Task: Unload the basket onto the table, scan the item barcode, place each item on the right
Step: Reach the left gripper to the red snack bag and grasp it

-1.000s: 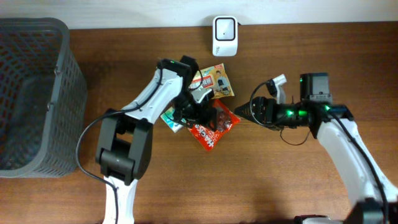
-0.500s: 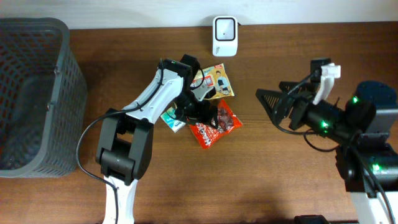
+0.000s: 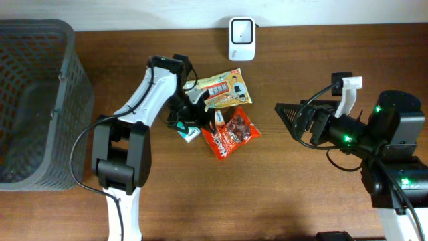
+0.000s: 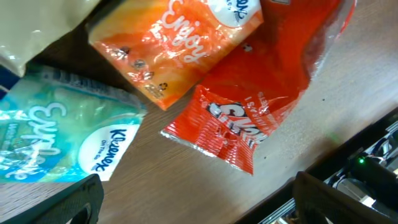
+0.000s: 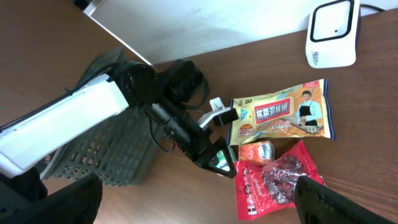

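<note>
Packets [image 3: 231,130] are heaped on the surface [image 3: 200,194] by the left gripper [image 4: 196,183], whose jaws are spread, nothing grasped. The right gripper [image 3: 291,119] is held well apart, jaws released.

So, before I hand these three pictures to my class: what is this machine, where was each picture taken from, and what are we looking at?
Two robot arms sit at a wooden table. One picture looks straight down from above. The other two come from small cameras on each arm's wrist. The left gripper hovers open over a pile of packets: a yellow snack packet, a red packet, an orange packet and a teal tissue pack. The right gripper is open too, off to the side. Neither holds anything. A white barcode scanner stands at the table's far edge, and a grey basket is on the left.
</note>
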